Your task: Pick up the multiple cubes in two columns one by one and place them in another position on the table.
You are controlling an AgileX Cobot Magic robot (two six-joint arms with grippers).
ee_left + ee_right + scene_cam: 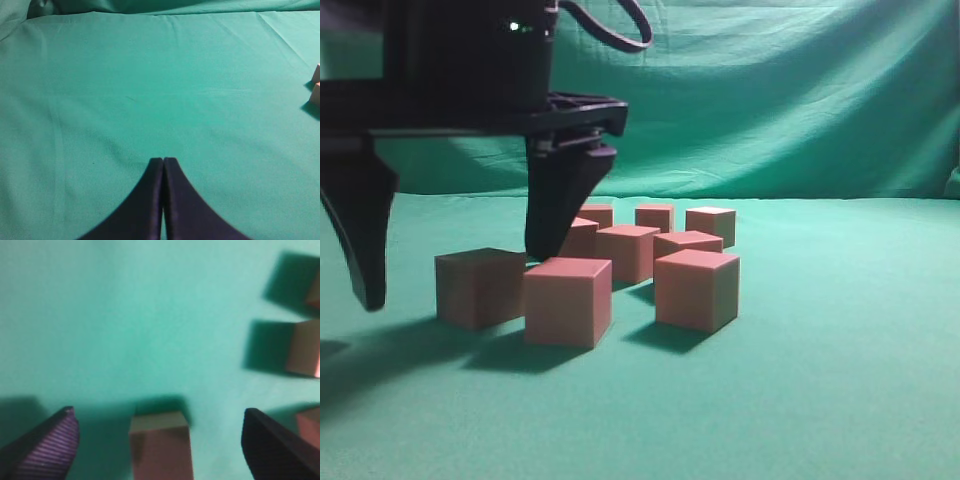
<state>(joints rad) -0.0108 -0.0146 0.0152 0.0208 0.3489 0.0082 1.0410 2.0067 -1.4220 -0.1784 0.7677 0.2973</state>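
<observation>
pink cube [160, 447] between open gripper [160, 440] fingers

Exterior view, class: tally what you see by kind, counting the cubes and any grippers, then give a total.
cubes: 9 (one partly hidden behind a finger)
right gripper: 1
total: 10

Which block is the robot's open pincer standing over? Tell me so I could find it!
Look at the left of the green table, where the big black pincer hangs with its fingers spread. The cube sits on the cloth between them, touching neither. It is the leftmost block, standing apart from the other cubes.
</observation>
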